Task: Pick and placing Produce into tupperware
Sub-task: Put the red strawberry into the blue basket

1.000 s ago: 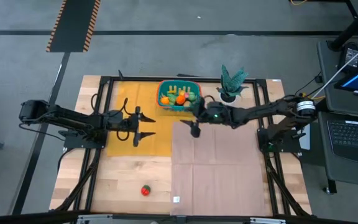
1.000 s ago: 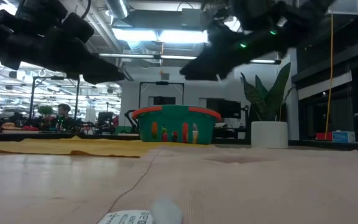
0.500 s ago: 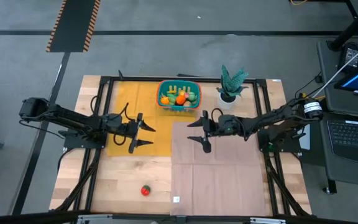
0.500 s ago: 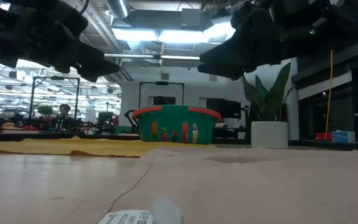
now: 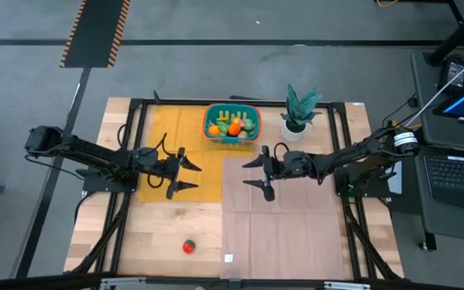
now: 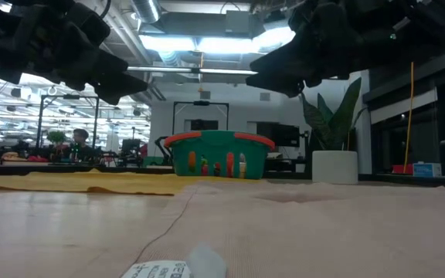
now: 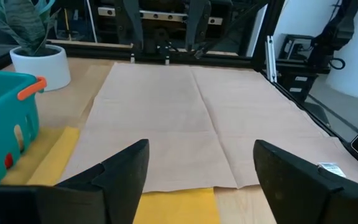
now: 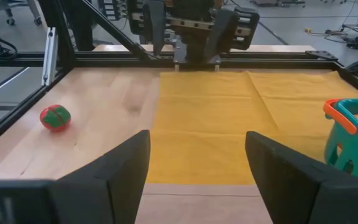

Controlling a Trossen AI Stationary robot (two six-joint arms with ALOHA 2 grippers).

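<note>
The tupperware, a teal basket with an orange-red rim [image 5: 232,123], stands at the table's far middle with several small produce pieces inside. One red-and-green produce piece [image 5: 188,246] lies on the bare wood near the front edge, also in the right wrist view [image 8: 55,117]. My left gripper [image 5: 195,176] hovers open over the yellow cloth [image 5: 171,149] and points right. My right gripper [image 5: 248,173] hovers open over the pink cloth [image 5: 284,217] and points left, facing the other. Neither has anything between its fingers.
A potted green plant in a white pot [image 5: 299,110] stands right of the basket. A black frame [image 5: 127,201] runs around the work area. A small white tag [image 5: 229,258] lies at the pink cloth's near corner. A laptop [image 5: 457,173] sits off the table's right side.
My right gripper has drawn back from beside the basket toward the table's near and right edges, sinking a little, and now hangs still over the pink cloth. My left gripper has swung slightly toward the near edge. Both stay open, and the produce has not moved.
</note>
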